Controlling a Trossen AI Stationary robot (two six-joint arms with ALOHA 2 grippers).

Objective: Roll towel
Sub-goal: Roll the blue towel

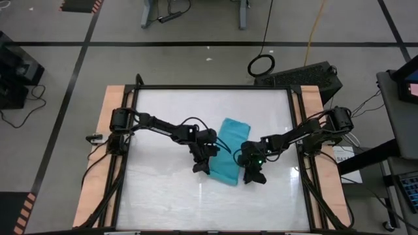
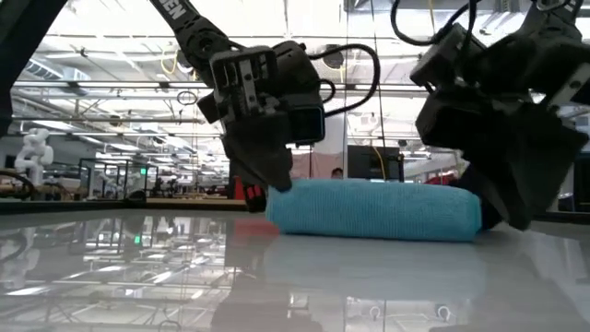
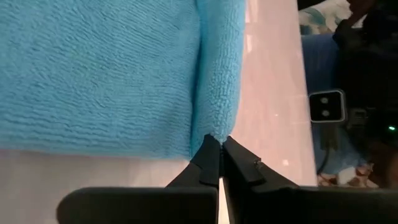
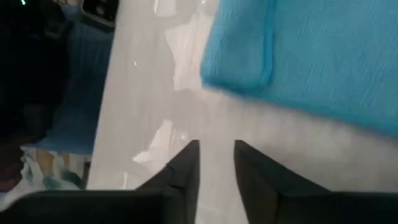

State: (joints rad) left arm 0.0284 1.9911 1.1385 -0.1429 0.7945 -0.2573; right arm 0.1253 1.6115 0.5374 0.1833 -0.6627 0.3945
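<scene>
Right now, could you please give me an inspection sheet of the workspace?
Surface: glossy white table, bare around the cloth.
Job's things: turquoise towel, folded, lying flat mid-table.
Clutter: nothing seen on the table.
Hands: left hand shut on the towel's corner edge; right hand slightly open, at the towel's other side, off the cloth.
Cables: black leads loop along both arms; coiled cable on the floor.
Surroundings: large hall behind; no person clearly seen.

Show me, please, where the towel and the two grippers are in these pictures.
towel (image 1: 227, 152): high view, middle of the folded cloth.
left gripper (image 3: 220, 144): left wrist view, closed fingertips pinching the towel's corner.
right gripper (image 4: 216, 148): right wrist view, gap between its parted fingertips, short of the towel.
</scene>
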